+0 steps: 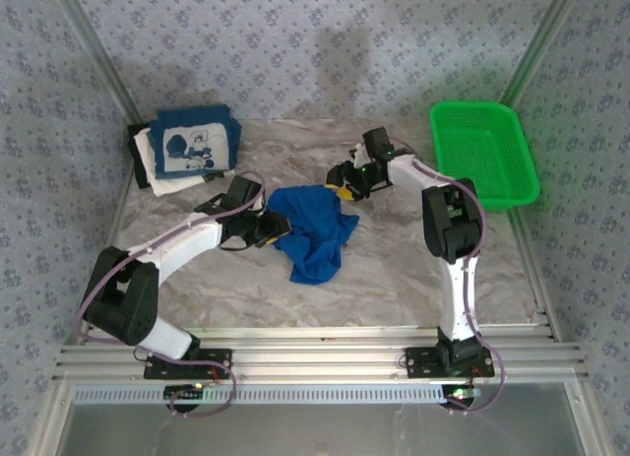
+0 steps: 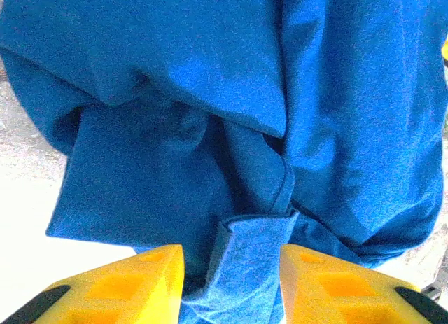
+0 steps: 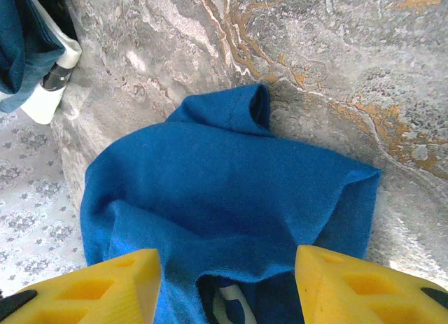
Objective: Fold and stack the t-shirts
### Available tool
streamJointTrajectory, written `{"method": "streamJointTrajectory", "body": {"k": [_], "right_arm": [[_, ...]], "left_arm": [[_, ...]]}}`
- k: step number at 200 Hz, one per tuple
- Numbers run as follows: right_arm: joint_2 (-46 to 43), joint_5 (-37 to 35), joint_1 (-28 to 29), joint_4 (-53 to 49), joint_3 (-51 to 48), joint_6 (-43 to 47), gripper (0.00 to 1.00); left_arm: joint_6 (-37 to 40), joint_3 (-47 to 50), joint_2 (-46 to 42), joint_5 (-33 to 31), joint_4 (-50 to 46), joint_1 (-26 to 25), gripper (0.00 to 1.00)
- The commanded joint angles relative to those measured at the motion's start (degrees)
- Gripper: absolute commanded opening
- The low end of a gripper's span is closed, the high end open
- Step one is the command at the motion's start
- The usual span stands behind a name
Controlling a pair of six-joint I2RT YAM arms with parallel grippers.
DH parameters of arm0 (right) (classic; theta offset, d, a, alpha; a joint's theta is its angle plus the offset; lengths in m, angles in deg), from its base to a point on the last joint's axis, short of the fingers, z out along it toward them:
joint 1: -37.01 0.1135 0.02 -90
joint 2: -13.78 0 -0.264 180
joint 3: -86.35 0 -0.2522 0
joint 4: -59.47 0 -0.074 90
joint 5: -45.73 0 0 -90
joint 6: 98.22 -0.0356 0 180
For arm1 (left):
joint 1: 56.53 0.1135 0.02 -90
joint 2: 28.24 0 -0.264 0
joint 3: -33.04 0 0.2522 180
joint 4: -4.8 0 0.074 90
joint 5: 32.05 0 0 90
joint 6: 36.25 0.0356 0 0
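The left gripper [image 2: 231,268] stood partly open astride a fold of the royal-blue t-shirt [image 1: 313,229]. The right gripper [image 3: 227,268] straddled its bunched cloth, jaws apart, grip unclear.

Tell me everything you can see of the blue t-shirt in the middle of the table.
The blue t-shirt is soft royal-blue cloth, crumpled in a loose heap, not folded, lying in the middle of the grey table. A hemmed end sticks out. A little white shows inside a fold. Its cloth lies between the parted fingers of the left gripper and the right gripper.
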Motion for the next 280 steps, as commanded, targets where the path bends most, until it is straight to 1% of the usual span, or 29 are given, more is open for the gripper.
{"method": "streamJointTrajectory", "body": {"k": [1, 86, 111, 151, 173, 191, 221, 234, 245, 252, 258, 272, 280], "right_arm": [[0.6, 1.5, -0.2, -1.7, 2.0, 1.3, 0.56], [0.6, 1.6, -0.5, -1.8, 1.5, 1.5, 0.55], [0.5, 1.6, -0.5, -1.9, 1.4, 1.5, 0.55], [0.9, 2.1, -0.2, -1.5, 2.4, 1.3, 0.55], [1.7, 2.0, 0.2, -2.3, 3.8, 1.2, 0.55], [2.5, 1.8, 0.7, -2.2, 4.8, 0.7, 0.54], [4.6, 1.6, 2.0, -3.4, 7.3, 0.0, 0.53], [5.7, 1.1, 2.7, -5.0, 8.7, 0.1, 0.51], [6.0, 0.4, 3.2, -5.7, 9.4, -0.1, 0.47], [6.1, 0.3, 3.3, -5.3, 9.6, -0.1, 0.41], [6.1, 0.3, 3.4, -4.8, 9.6, -1.9, 0.34], [5.4, 1.2, 3.5, -2.5, 9.9, -4.3, 0.1], [4.2, 2.2, 3.3, -0.3, 9.8, -6.1, 0.0]], "left_arm": [[2.0, -2.2, -1.6, -2.0, -3.4, -0.1, 0.4], [2.5, -4.5, 4.8, 0.2, 2.3, -0.4, 0.4], [3.3, -5.3, 6.4, 0.6, 1.1, -0.8, 0.39], [3.4, -4.6, 5.9, 1.5, 1.3, -0.9, 0.27], [3.9, -4.9, 5.0, 4.0, 1.1, -1.1, 0.15], [4.6, -4.7, 3.2, 4.7, -0.5, -1.1, 0.0], [5.7, -5.5, -0.3, 4.8, -4.4, -0.3, 0.0], [6.2, -6.2, -1.3, 4.8, -5.9, 0.1, 0.0], [6.3, -6.8, -2.0, 4.9, -6.6, 0.4, 0.0], [6.3, -7.2, -2.6, 4.9, -6.9, 0.6, 0.0], [6.4, -7.6, -3.0, 5.0, -7.1, 0.7, 0.0], [6.6, -9.2, -4.0, 4.9, -8.3, 1.4, 0.0], [6.7, -10.3, -4.8, 4.8, -9.0, 2.1, 0.0]]}}
